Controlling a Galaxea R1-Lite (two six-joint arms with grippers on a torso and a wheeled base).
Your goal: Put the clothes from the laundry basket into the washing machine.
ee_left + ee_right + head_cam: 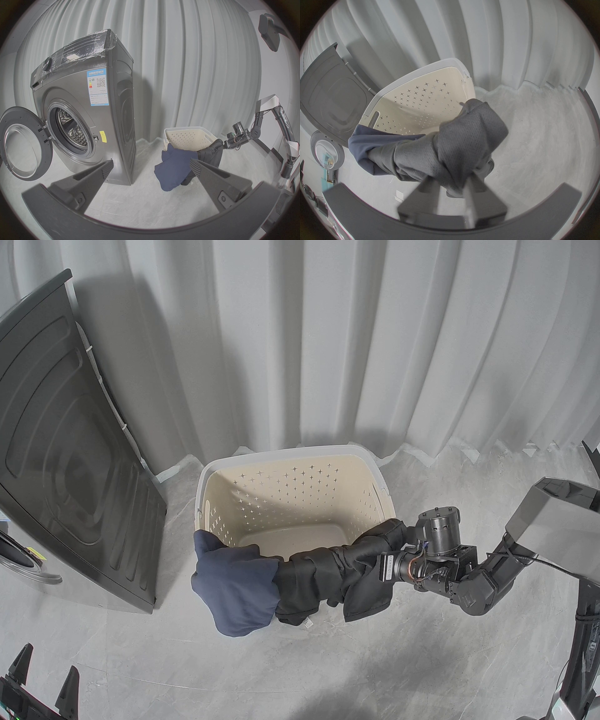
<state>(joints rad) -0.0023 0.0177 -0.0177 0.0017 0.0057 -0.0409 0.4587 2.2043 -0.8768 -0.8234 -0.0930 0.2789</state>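
Observation:
A cream laundry basket (294, 502) stands on the floor in front of the curtain. Over its near rim hangs a navy garment (237, 590), twisted together with a black garment (337, 574). My right gripper (377, 568) is at the basket's right near corner, shut on the black garment (462, 143), which bunches between its fingers (470, 193). The washing machine (93, 103) stands left of the basket with its door (22, 143) swung open and the drum (70, 131) exposed. My left gripper (44, 677) hangs open low at the left, apart from the clothes.
A pleated white curtain (375, 334) closes off the back. The washing machine's dark side panel (69, 459) sits close to the basket's left. Bare grey floor (350, 665) lies in front of the basket and to its right.

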